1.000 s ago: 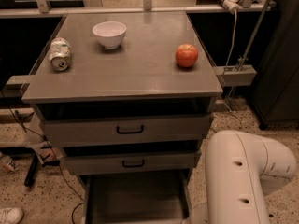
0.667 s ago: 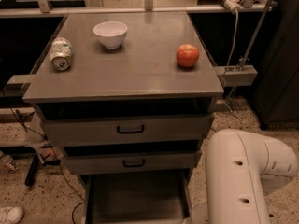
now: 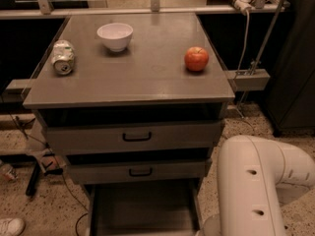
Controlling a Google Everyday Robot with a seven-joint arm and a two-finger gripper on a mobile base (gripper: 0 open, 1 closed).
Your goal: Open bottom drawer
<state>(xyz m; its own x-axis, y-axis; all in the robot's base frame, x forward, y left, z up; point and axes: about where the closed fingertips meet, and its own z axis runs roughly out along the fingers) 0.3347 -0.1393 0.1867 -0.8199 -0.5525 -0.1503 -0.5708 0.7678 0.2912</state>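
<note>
Finding the bottom drawer (image 3: pixel 141 209) pulled out low under the desk (image 3: pixel 147 80), baring its plain grey inside, so judging the opening largely done. Seeing only the white arm (image 3: pixel 253 191) bending down at lower right, probably for reaching that low drawer; missing the pincer, hidden below the view's edge, so being unable to tell its opening or hold.

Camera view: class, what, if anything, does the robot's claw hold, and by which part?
Cannot be told: the claw is out of the picture; only the white rounded arm shows, lower right. The grey bottom drawer stands open.
</note>
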